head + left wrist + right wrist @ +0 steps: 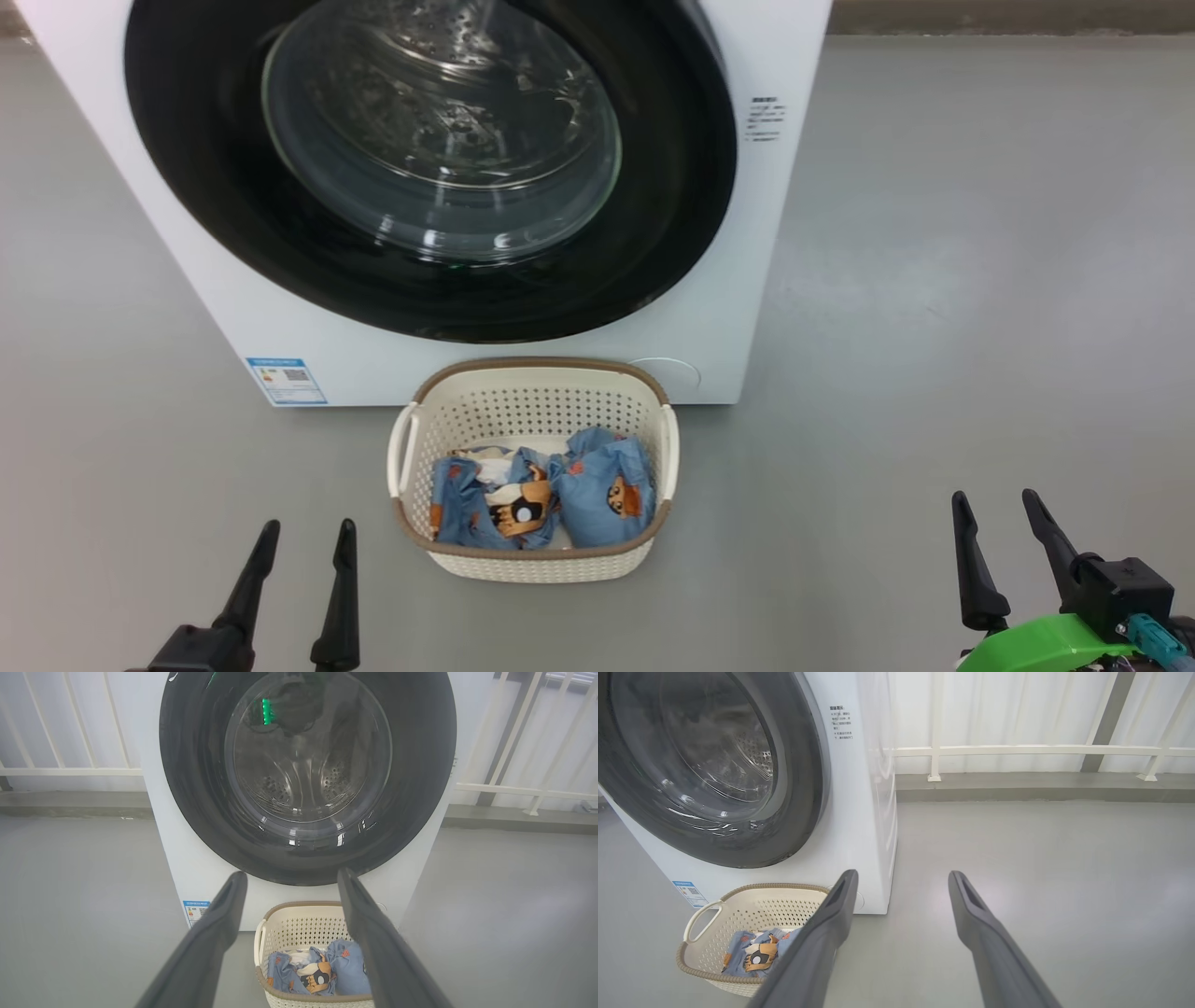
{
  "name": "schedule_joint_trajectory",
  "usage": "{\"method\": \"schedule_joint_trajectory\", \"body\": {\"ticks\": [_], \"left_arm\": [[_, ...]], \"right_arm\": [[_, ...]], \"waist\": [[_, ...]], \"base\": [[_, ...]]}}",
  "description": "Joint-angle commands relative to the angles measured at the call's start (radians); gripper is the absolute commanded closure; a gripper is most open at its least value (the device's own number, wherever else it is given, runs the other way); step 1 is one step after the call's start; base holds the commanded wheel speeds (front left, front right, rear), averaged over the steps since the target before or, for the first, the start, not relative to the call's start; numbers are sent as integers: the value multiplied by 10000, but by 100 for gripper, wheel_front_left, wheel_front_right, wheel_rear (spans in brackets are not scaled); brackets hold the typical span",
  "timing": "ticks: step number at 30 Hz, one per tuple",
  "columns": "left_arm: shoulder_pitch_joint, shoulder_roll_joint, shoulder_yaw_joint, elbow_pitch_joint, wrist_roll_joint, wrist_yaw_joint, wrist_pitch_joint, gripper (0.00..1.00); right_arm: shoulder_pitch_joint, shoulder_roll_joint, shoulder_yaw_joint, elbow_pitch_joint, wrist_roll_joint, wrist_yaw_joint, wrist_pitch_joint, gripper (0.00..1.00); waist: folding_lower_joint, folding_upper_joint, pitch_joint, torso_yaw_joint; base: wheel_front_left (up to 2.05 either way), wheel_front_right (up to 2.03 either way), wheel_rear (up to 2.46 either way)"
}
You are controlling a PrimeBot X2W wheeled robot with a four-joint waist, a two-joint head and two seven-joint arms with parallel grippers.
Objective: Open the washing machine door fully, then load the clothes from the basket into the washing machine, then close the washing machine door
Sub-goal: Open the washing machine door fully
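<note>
Looking down on a smooth, pale grey floor (934, 327), we see the washing machine (373, 369) across the upper left and centre of the head view. Its door (439, 140) is shut flat against the white front, and a small blue label (286, 381) sits at the front's lower left corner. The basket (537, 565) stands on the floor at lower centre, close in front of the machine; we cannot tell whether they touch. The clothes (541, 499) lie bunched inside it. Our left gripper (309, 528) at the lower left and our right gripper (992, 497) at the lower right both have their fingers spread wide, with nothing between them, above bare floor. In the right wrist view a white railing (1017, 750) runs across the upper right, above a low grey kerb (1017, 786).
</note>
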Motion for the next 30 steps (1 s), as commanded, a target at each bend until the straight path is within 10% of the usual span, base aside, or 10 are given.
{"method": "schedule_joint_trajectory", "body": {"ticks": [1,10,12,14,30], "left_arm": [[-397,76,283,-319,-101,9,-109,0],[-373,76,162,-295,-200,-19,-109,0],[-369,76,70,-291,-271,-22,-109,0],[-367,76,-10,-281,-348,-20,-109,0],[-834,76,-644,-322,-828,176,-109,0]], "right_arm": [[-171,-122,198,-252,48,56,-124,0],[-322,-122,234,-202,211,56,-124,0],[-451,-122,239,-227,555,56,-124,63],[-648,-122,257,-261,1070,56,-124,100],[-3937,-155,877,-1042,6295,56,-124,100]], "waist": [[0,0,1,4],[0,0,4,28],[0,0,14,36],[0,0,44,37],[0,0,670,389]], "base": [[69,69,-138],[30,30,-60],[0,0,0],[0,0,0],[0,0,0]]}}
